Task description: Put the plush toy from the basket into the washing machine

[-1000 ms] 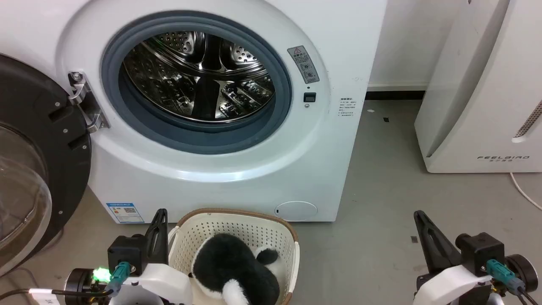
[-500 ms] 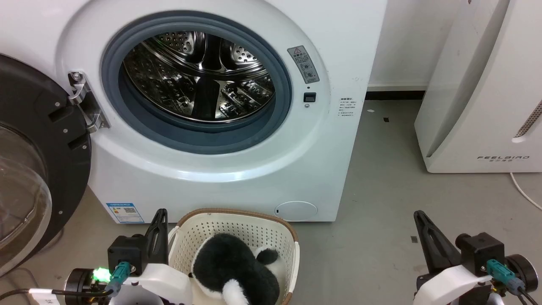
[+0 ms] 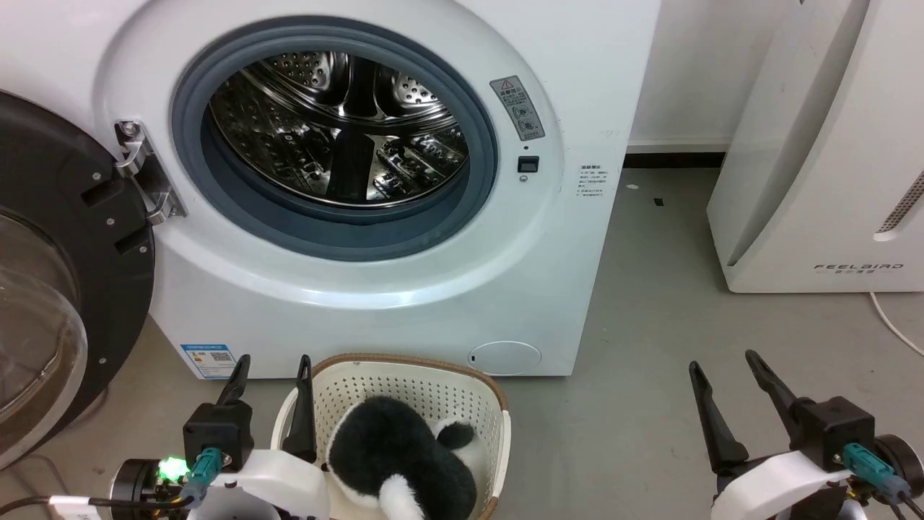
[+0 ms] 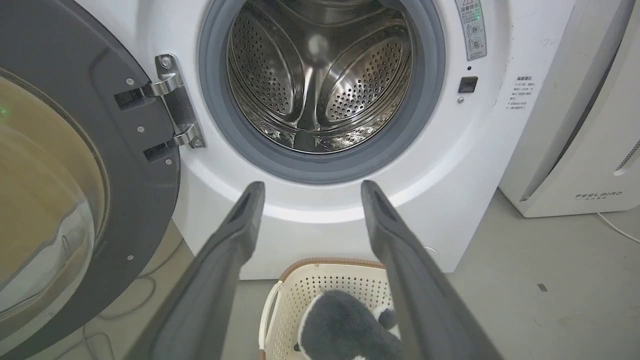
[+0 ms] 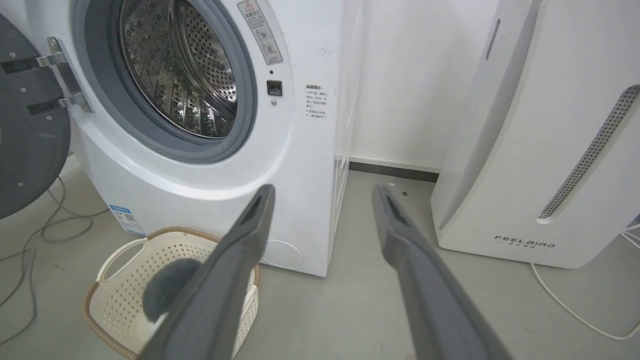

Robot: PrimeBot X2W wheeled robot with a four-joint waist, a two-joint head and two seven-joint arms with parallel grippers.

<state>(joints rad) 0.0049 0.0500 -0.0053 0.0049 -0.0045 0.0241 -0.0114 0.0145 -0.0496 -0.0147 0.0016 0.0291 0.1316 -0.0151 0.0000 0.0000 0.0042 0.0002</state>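
Note:
The black and white plush toy (image 3: 397, 455) lies in the cream basket (image 3: 404, 390), which stands on the floor against the front of the white washing machine (image 3: 505, 253). Its steel drum (image 3: 339, 130) gapes, with the black-framed glass door (image 3: 58, 253) swung out to the left. My left gripper (image 3: 273, 359) is open at the basket's left rim, one finger just over the handle, and holds nothing. In the left wrist view the left gripper (image 4: 311, 185) frames the toy (image 4: 340, 325) below. My right gripper (image 3: 722, 360) is open over bare floor, right of the basket (image 5: 120, 290).
A white FEELBIRD-marked appliance (image 3: 816, 180) stands at the right, with a white cable (image 3: 891, 325) on the floor beside it. Grey cables (image 5: 30, 240) lie on the floor under the open door. A strip of grey floor runs between the washing machine and that appliance.
Both grippers have gone from shut to open, their fingers now spread apart. The toy and the basket have not moved.

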